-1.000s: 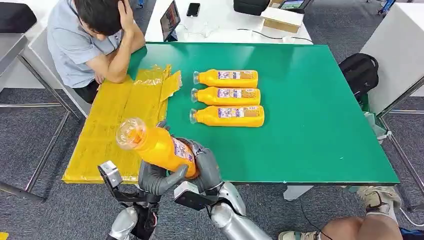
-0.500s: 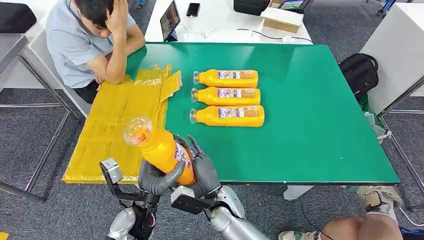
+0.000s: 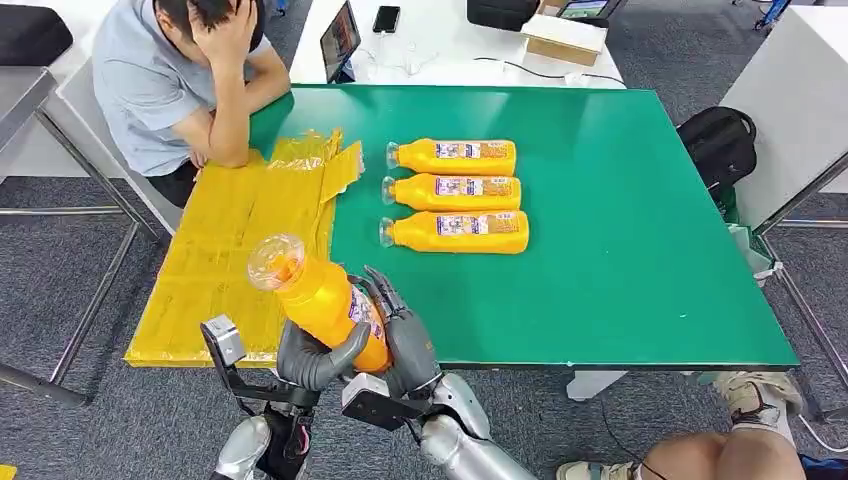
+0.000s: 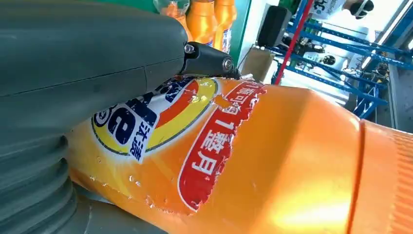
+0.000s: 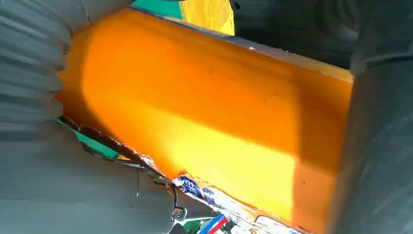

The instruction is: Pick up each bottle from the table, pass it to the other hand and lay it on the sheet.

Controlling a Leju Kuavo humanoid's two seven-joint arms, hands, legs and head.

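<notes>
Head view: three bottles (image 3: 455,194) lie beside sheet (image 3: 235,250).

My left hand (image 3: 315,358) grips the bottle (image 3: 322,300) from below, thumb wrapped across its front, with the arm rising from the lower edge. My right hand (image 3: 405,340) lies against the bottle's other side, its fingers (image 3: 385,292) loosened and spread upward. Both wrists sit close together.

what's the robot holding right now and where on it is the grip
An orange plastic bottle, tilted, cap up and away from the robot. The left hand grips its lower body near the base. The right hand lies against the labelled side, its fingers spread.
</notes>
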